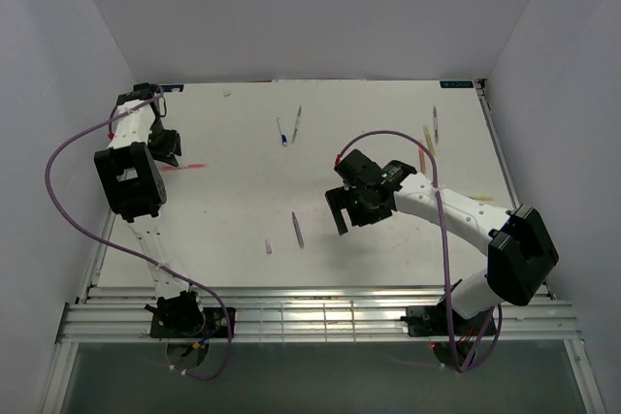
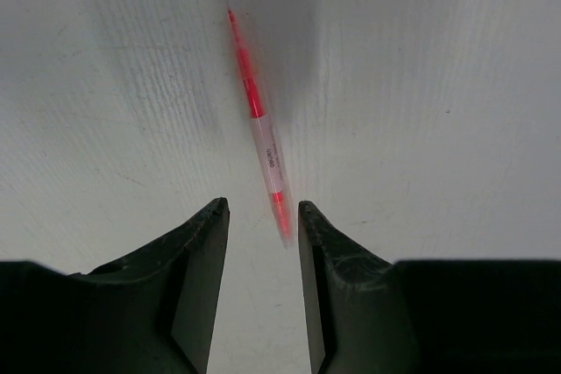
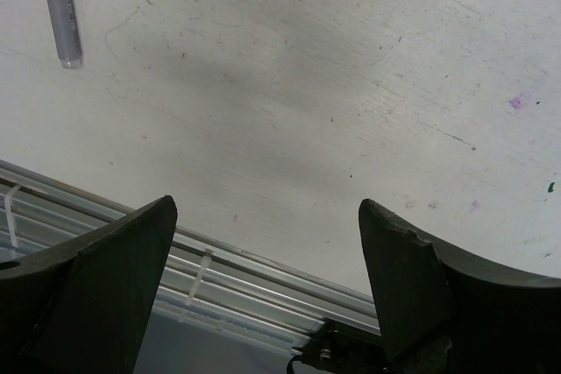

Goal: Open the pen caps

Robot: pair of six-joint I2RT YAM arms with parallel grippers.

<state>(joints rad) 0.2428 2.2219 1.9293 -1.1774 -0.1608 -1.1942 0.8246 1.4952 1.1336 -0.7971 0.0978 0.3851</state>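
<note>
White table (image 1: 369, 269) in a plain white enclosure, two arms reaching over scattered pens.
Left gripper (image 2: 261, 209) stands half spread and grips nothing: its fingers (image 2: 197, 243) flank the near end of the red pen (image 2: 260, 133), which lies flat on the table close to one finger, contact not discernible. The left arm reaches along the table's left edge, folded at the elbow. Right gripper (image 3: 267, 216) is spread to its widest and empty above the table near the front rail (image 3: 219, 278), its arm bent leftward toward the table's centre. Only the overhead view shows the loose purple cap (image 1: 269, 247), lying just beside the grey pen (image 1: 297, 230) near the right gripper, and the blue pen (image 1: 282, 133) further back; blur hides whether the red pen is capped.
</note>
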